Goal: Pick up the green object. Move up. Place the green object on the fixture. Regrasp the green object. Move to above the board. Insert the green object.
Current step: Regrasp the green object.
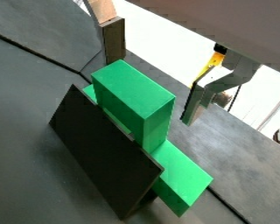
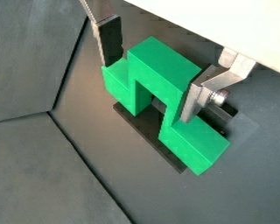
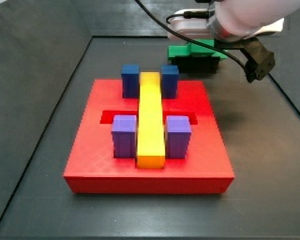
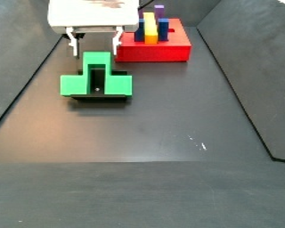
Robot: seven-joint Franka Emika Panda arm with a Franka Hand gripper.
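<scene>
My two-finger gripper (image 2: pixel 154 66) hangs low over the small dark, nearly black bracket-like fixture (image 1: pixel 101 157), at the far side of the dark floor from the large flat red board (image 3: pixel 146 173). The bright green blocky piece with a square notch (image 2: pixel 160 96) rests on that fixture, its notched face showing in a wrist view and its upper block rising between my fingers. My flat silver finger plates stand apart on either side of that upper block: one finger (image 2: pixel 112 39) sits at one flank, the opposite finger (image 2: pixel 206 92) at the other. In both wrist views the plates are wide open, with clear gaps between them and the green sides.

In a side view the green object (image 4: pixel 97 76) reads as a wide base with a narrower tower, sitting on the fixture's dark base plate (image 4: pixel 100 98), with my gripper (image 4: pixel 93 40) straddling the tower from above. In the other side picture part of the green piece (image 3: pixel 190 52) is hidden behind my wrist.

The red board carries a long yellow bar (image 3: pixel 150 117) down its middle, two blue blocks (image 3: pixel 150 77) at the far end and two purple blocks (image 3: pixel 150 136) flanking the bar nearer the front. The board lies well apart from the fixture.
</scene>
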